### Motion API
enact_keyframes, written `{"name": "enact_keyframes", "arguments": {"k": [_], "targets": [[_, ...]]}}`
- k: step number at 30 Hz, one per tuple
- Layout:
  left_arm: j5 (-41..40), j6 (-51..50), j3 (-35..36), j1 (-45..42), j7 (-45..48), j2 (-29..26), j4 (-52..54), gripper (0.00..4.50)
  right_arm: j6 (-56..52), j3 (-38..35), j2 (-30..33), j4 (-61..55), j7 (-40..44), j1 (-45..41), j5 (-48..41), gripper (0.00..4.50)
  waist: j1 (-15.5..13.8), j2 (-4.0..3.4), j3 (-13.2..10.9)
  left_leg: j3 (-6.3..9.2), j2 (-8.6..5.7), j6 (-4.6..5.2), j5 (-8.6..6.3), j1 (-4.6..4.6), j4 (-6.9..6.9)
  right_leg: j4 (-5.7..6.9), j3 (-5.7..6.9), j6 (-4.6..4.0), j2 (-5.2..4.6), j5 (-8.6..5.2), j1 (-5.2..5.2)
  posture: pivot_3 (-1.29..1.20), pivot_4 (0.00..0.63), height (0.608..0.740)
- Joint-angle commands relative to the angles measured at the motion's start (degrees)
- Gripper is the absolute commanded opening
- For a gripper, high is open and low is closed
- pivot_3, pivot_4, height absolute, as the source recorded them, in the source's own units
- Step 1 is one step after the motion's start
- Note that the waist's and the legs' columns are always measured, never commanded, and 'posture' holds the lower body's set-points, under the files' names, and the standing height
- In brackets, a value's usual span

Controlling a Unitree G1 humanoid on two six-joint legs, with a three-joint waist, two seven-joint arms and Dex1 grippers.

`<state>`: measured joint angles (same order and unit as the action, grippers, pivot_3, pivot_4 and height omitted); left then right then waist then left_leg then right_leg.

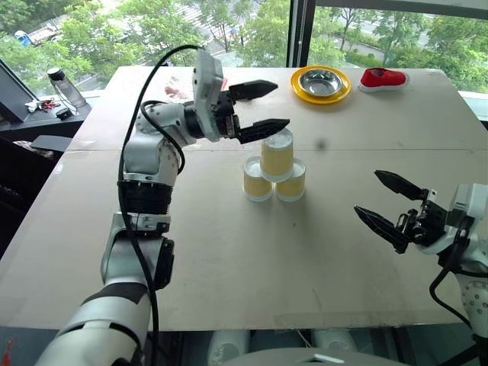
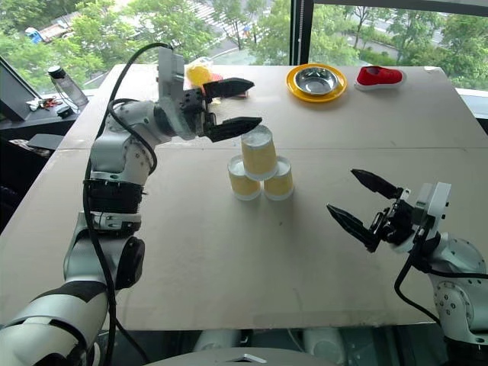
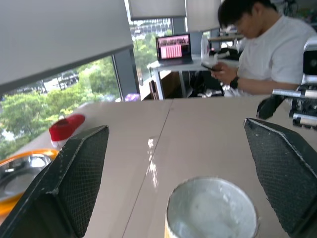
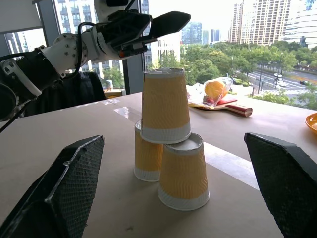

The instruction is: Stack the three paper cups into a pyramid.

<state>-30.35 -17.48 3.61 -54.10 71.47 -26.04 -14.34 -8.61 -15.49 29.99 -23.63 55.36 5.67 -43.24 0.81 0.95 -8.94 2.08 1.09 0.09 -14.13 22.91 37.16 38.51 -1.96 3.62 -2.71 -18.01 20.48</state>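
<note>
The three paper cups stand upside down as a small pyramid in the middle of the table. Two of them, a left one (image 1: 257,181) and a right one (image 1: 292,183), sit side by side, and the third (image 1: 277,156) rests on top of both. My left gripper (image 1: 280,104) hovers just above the top cup, open and level, not touching it; the cup's white base (image 3: 210,210) shows below and between its fingers. My right gripper (image 1: 366,191) is open and holds nothing, off to the right of the stack and nearer the table's front, pointing at it.
A yellow plate (image 1: 299,85) with a steel bowl and a red object (image 1: 383,77) lie at the far right of the table. A paddle and a bag (image 2: 200,74) lie at the far edge behind the left arm. A person (image 3: 267,44) sits beyond the table.
</note>
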Motion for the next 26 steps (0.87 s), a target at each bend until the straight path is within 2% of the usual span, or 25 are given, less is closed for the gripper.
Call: {"name": "enact_keyframes", "arguments": {"k": [1, 4, 6, 9, 11, 14, 19, 22, 26], "targets": [[-4.89, -4.65, 3.08, 1.35, -0.8, -2.66, 8.16, 4.46, 0.79, -0.9, 0.0, -0.77, 0.67, 0.47, -0.77, 4.5, 0.08, 0.0, 0.0, 0.0, 0.0, 0.0, 0.0, -0.01, 0.0, 0.01, -0.01, 0.0, 0.0, 0.0, 0.0, 0.0, 0.15, 0.74], [-8.24, -9.58, 5.35, 3.95, -3.45, -4.82, 13.28, 4.46, 0.94, -1.06, -0.08, -0.07, 1.02, 0.89, -0.62, 4.5, 0.14, -0.01, 0.0, -0.03, 0.03, 0.0, 0.0, -0.05, 0.0, 0.04, -0.05, 0.0, 0.01, 0.0, 0.0, 0.0, 0.15, 0.74], [-10.17, -14.69, 6.96, 8.91, -5.68, -8.0, 18.36, 4.46, 1.35, -1.58, -0.26, 0.76, 1.13, 1.89, -0.3, 4.5, 0.32, -0.02, 0.01, -0.04, 0.09, 0.0, 0.0, -0.06, 0.0, 0.05, -0.06, 0.0, 0.01, 0.0, 0.0, 0.0, 0.15, 0.74], [-9.36, -18.06, 8.5, 23.64, -7.98, -13.34, 28.17, 4.46, 2.78, -2.87, 0.34, 2.87, 2.82, 4.83, 1.01, 4.5, 0.49, -0.09, 0.04, -0.12, 0.18, 0.01, -0.01, -0.17, -0.07, 0.04, -0.19, -0.01, 0.02, -0.01, 0.0, 0.0, 0.15, 0.74], [-9.76, -18.46, 10.32, 32.77, -10.29, -14.31, 34.26, 4.46, 4.22, -3.51, 0.67, 4.46, 3.77, 6.39, 2.34, 4.5, 0.37, -0.1, 0.03, -0.19, 0.22, 0.01, -0.01, -0.21, -0.2, -0.01, -0.29, -0.01, -0.02, -0.01, 0.0, 0.0, 0.15, 0.74], [-8.85, -16.59, 13.16, 46.8, -15.71, -12.2, 42.01, 4.46, 6.98, -4.19, 1.45, 7.93, 5.74, 8.2, 4.92, 4.5, -0.07, -0.07, 0.0, -0.19, 0.26, 0.02, -0.02, -0.15, -0.18, -0.04, -0.29, -0.01, -0.06, -0.01, 0.01, 0.0, 0.15, 0.74], [1.37, -7.84, 10.0, 66.01, -24.36, -6.28, 47.66, 4.46, 10.7, -3.51, 3.19, 14.92, 8.55, 8.73, 9.55, 4.5, -0.37, -0.08, 0.03, -0.15, 0.19, 0.02, -0.02, -0.32, -0.17, -0.12, -0.37, -0.04, -0.21, -0.01, -0.22, 0.0, 0.15, 0.74], [7.61, -1.0, 6.8, 71.59, -27.24, -2.98, 45.89, 4.46, 12.13, -2.31, 3.66, 18.1, 9.75, 8.11, 11.68, 4.5, -0.4, -0.09, 0.03, -0.09, 0.17, 0.02, -0.03, -0.63, -0.2, -0.27, -0.35, -0.09, -0.2, -0.02, -0.63, 0.0, 0.15, 0.74], [10.49, 2.44, 5.34, 73.18, -30.81, -0.01, 43.81, 4.46, 13.3, -1.27, 3.85, 20.75, 9.37, 7.45, 14.34, 4.5, -0.4, -0.11, 0.04, -0.14, 0.17, 0.02, -0.03, -0.97, -0.39, -0.5, -0.4, -0.13, -0.2, -0.03, -0.96, 0.0, 0.15, 0.74]]}}
